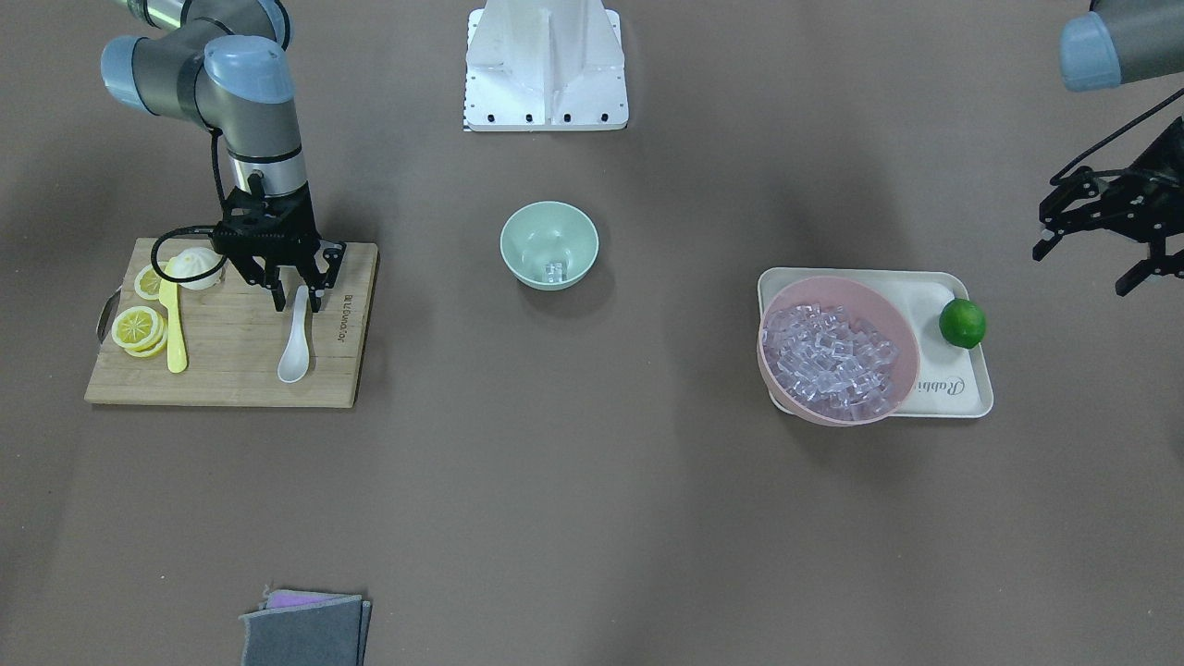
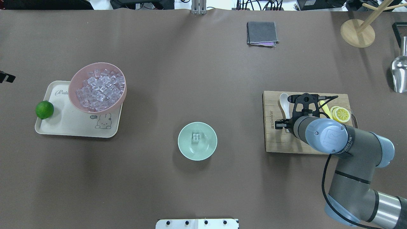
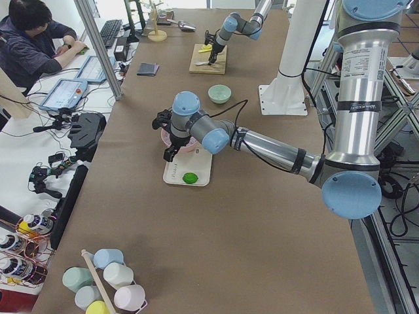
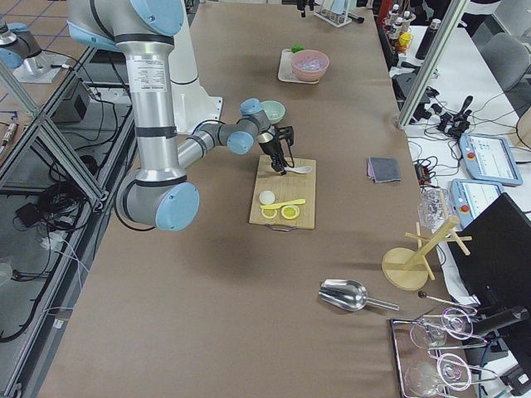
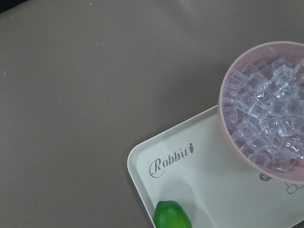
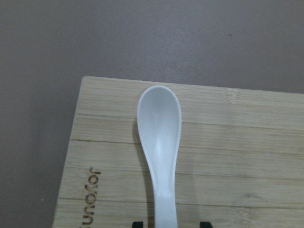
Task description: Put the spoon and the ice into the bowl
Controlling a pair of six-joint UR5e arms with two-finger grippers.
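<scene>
Layout read across the overhead view, left to right.

Far left: the left gripper [image 1: 1082, 268] hangs off to the side of the tray [image 2: 63, 127], well clear of the table. Its fingers appear apart and nothing is seen between them. On the tray the lime [image 2: 44, 109] is noted, and the pink bowl [image 2: 72, 86], heaped with spare ice cubes [image 2: 98, 89].

Centre: the bowl [image 2: 180, 141] stands upright and alone on the table. One piece of ice [image 2: 196, 137] is seen lying on its floor, so the ice half of the task is judged done. No spoon is in the bowl.

Right: the cutting board [image 2: 279, 143] carries the spoon [image 1: 294, 356], lying flat with its scoop up near the board's edge closest to the bowl. The yellow knife [image 2: 325, 108] and lemon slices [image 2: 341, 114] lie further along the board. The right gripper [image 1: 296, 301] is lowered over the spoon's handle end. In the right wrist view its two fingertips are seen either side of the handle, with a gap on each side, so the jaws are apart and nothing is clamped.

Status: ice placed; spoon not yet grasped. What is left, as judged: the jaws to be closed on the handle, the spoon lifted, carried across to the bowl and released inside, beside the cube.
</scene>
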